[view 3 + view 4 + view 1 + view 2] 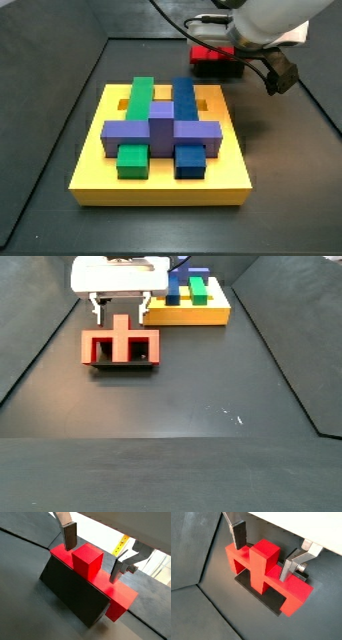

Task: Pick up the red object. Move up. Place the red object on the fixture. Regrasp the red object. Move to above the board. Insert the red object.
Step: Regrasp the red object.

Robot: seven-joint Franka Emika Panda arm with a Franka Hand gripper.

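The red object (87,559) rests on the black fixture (70,592), its central stem pointing up toward the gripper. It also shows in the other wrist view (264,562) and in both side views (214,54) (120,344). The gripper (92,563) is open just above it. One finger (69,539) stands on each side of the stem, with a gap on both sides. The gripper also shows in the other wrist view (262,563) and a side view (119,303). The yellow board (160,172) lies apart from the fixture (123,365).
The board carries green (139,100), blue (185,100) and purple (160,133) blocks, also seen in a side view (187,314). Dark walls border the black floor (201,396). The arm's cable loops above the fixture (174,25).
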